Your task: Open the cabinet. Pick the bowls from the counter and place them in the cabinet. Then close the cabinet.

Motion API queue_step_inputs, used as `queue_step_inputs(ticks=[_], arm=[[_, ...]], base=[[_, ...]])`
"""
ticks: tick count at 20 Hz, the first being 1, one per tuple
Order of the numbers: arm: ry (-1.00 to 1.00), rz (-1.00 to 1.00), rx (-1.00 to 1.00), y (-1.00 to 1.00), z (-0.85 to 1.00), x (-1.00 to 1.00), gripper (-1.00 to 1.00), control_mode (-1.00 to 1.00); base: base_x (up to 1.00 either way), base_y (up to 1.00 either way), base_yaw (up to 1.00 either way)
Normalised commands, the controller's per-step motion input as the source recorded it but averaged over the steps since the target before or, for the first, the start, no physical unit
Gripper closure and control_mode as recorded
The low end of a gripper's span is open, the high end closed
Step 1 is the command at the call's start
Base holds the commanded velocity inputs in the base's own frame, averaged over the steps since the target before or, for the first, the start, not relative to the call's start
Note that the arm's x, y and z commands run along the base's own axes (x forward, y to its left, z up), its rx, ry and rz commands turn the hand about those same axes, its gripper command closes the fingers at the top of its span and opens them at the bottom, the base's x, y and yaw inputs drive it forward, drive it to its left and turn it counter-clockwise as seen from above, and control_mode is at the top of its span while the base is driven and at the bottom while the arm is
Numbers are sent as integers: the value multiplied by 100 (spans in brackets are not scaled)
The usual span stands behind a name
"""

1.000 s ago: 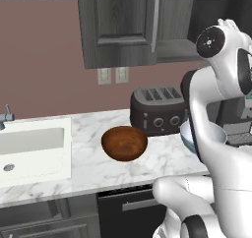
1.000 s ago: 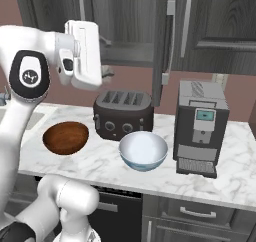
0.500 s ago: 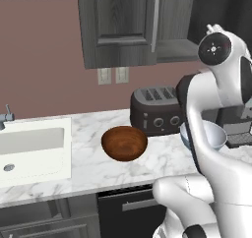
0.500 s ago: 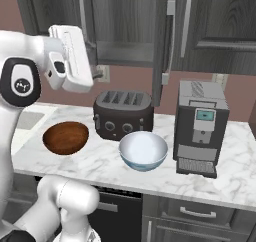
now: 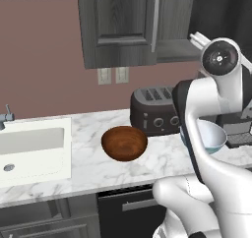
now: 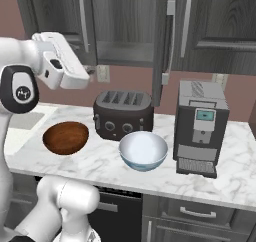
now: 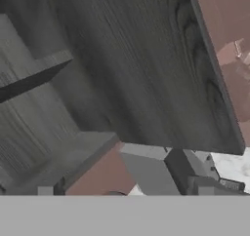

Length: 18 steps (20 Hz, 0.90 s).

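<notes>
Bowls, the brown bowl [image 6: 65, 137] and the blue-white bowl [image 6: 143, 150], are waiting mid-worktop by the toaster [image 6: 123, 114] while the empty, wide-open gripper [image 6: 86, 75] is swinging down from the open cabinet [image 6: 125, 26], so picking comes next.

Counting it up: two bowls, the brown wooden one [image 6: 65, 137] and the white-and-blue one [image 6: 143, 150], plus one toaster [image 6: 123, 114] and one coffee machine [image 6: 200, 127].
</notes>
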Motion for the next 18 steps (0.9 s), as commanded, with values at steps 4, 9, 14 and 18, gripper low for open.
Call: queue_step_inputs(ticks=[4, 9, 14, 18], arm=[[2, 28, -22, 27, 0, 16, -100, -100], [2, 22, -23, 24, 0, 11, -100, -100], [0, 14, -18, 20, 0, 10, -100, -100], [-4, 12, -1, 31, 0, 24, -100, -100]], base=[[0, 0, 0], [0, 0, 0], [0, 0, 0], [0, 0, 0]])
